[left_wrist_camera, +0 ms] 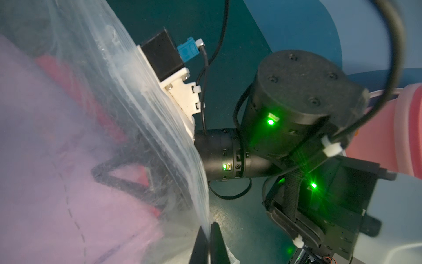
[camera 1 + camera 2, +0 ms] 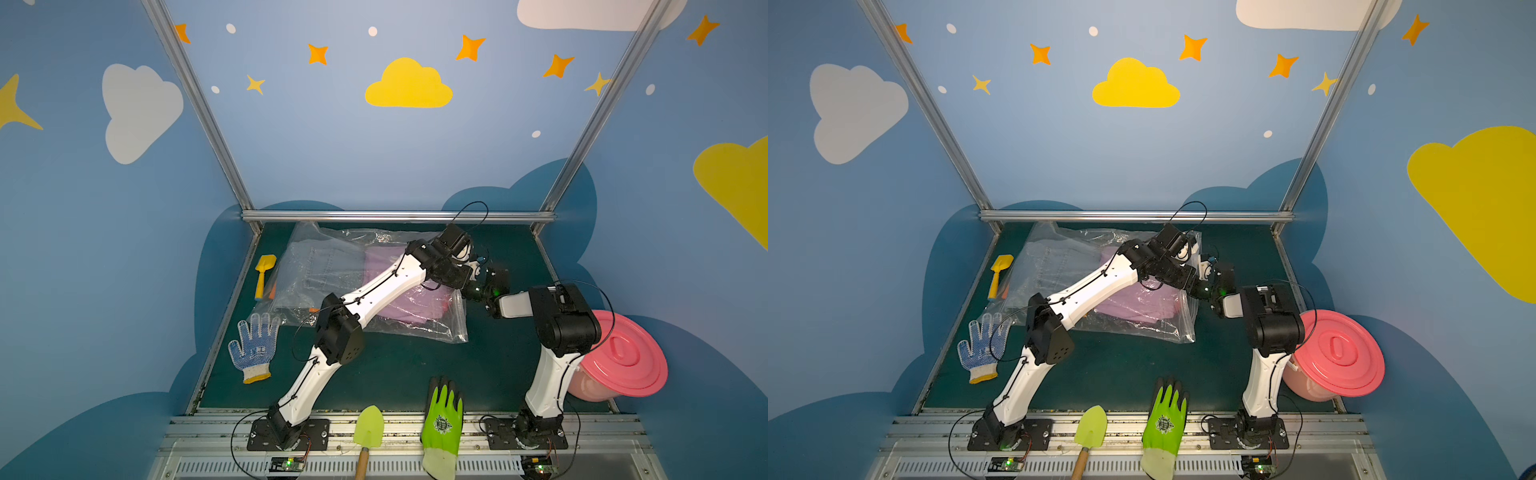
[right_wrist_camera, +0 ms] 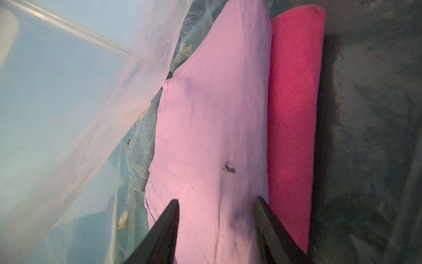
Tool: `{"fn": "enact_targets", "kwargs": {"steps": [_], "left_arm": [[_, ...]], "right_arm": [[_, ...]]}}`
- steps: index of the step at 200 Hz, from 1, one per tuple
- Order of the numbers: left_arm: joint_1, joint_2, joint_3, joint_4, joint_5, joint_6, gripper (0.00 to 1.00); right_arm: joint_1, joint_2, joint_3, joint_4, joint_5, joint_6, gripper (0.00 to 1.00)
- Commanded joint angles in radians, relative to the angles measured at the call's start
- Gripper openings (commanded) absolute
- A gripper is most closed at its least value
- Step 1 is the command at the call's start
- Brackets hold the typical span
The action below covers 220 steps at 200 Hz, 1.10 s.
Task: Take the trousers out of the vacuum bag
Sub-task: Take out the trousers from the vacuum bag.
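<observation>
The vacuum bag (image 2: 436, 330) lies flat on the far half of the green counter (image 2: 415, 374), reaching from near the far-left corner to about the middle, with its zip edge toward the right edge. All the trousers that show are inside it. The denim trousers (image 2: 320, 266) sit in the bag's left part and the lilac trousers (image 2: 419, 309) in its right part. The hot pink trousers (image 3: 294, 102) lie under the lilac pair, sticking out along one side. Both arms meet at the bag's right edge. In the left wrist view the left end effector (image 1: 209, 242) is clenched on the clear film at the zip strip, the plastic pinched between its shut fingers. The right end effector (image 3: 215, 217) is inside the bag's mouth, its jaws apart over the edge of the lilac pair. No cloth is pinched between them, and I cannot tell whether the tips touch it. A yellow scoop (image 2: 264, 274) lies beside the bag along the left edge, and a dotted glove (image 2: 253, 347) lies nearer on that side. A green trowel (image 2: 368, 428) and a green glove (image 2: 442, 419) overhang the near edge. A pink bucket (image 2: 623, 357) with its lid sits off the right edge.
</observation>
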Motion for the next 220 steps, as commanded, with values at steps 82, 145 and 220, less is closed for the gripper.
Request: {"fn": "enact_targets", "kwargs": {"steps": [82,145,220], "left_arm": [[-0.025,-0.026,0.024,0.013,0.051,0.026,0.05],[-0.025,-0.029,0.025,0.008,0.051,0.029,0.05],[-0.025,-0.03,0.024,0.003,0.052,0.03,0.05]], "right_arm": [[0.016,-0.004,0.021,-0.055,0.068,-0.085,0.6],[0.024,0.025,0.059,-0.063,0.034,-0.085,0.6],[0.052,0.048,0.067,-0.072,0.013,-0.094,0.58]]}}
